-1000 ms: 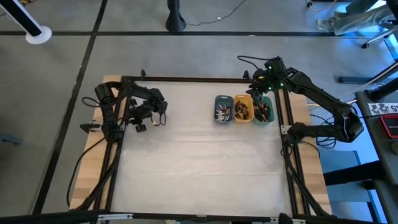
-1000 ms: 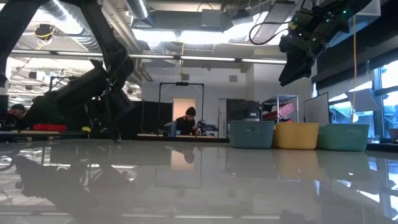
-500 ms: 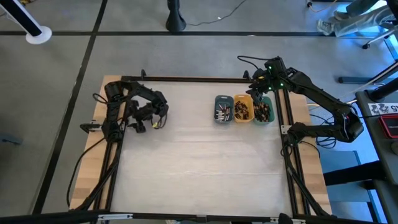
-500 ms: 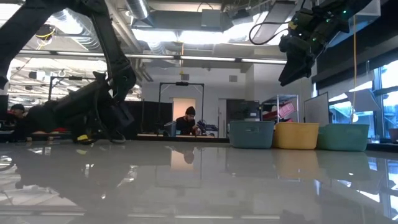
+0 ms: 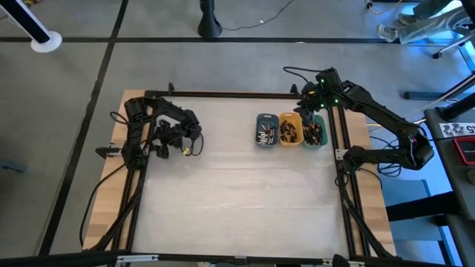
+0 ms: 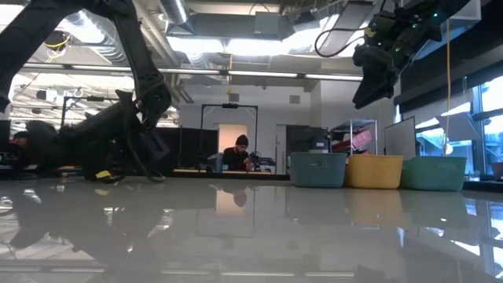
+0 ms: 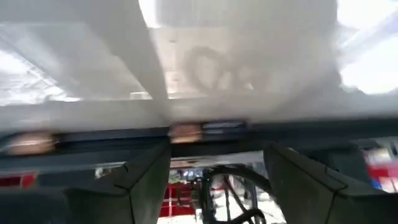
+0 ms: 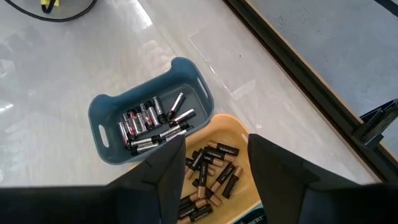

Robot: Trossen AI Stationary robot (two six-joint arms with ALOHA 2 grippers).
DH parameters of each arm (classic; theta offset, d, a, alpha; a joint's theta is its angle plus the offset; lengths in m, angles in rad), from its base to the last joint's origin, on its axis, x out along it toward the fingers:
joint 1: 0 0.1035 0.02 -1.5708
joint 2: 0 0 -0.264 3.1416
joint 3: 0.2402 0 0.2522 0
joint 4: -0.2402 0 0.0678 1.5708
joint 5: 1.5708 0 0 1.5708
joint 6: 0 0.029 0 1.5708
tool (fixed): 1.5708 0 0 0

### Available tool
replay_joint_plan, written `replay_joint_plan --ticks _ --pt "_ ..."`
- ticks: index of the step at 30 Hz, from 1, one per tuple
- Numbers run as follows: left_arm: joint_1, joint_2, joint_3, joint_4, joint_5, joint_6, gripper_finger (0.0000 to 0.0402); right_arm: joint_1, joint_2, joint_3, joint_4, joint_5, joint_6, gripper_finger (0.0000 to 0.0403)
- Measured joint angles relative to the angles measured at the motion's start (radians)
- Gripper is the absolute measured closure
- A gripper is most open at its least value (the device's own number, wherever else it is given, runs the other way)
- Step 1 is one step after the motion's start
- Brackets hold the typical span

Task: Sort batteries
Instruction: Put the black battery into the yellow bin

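Batteries (image 8: 152, 124) in trays; right fingers (image 8: 214, 171) apart, hovering above.

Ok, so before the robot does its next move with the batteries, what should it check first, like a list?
1. Right claw is open with nothing in it: ok.
2. Right claw hangs above the trays, not touching them: ok.
3. Blue tray holds silvery batteries, orange tray holds dark ones: ok.
4. Green tray sits in line beside the orange one: ok, but its battery kind is too small to tell.
5. Left claw is open and empty, low at the table's left side, far from the trays: ok.
6. Loose batteries left on the table to sort: cannot tell, none show.
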Motion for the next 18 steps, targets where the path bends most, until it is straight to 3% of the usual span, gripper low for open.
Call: replay_joint_plan --ticks 12,18 --pt "-0.062 -0.009 -0.065 0.041 -0.018 -0.002 0.0153 0.000 0.000 0.000 0.003 -0.004 0.000 0.0226" --pt "-0.103 -0.008 -0.075 0.042 -0.009 -0.095 0.0153 0.000 0.000 0.000 -0.021 -0.004 0.003 0.0226"
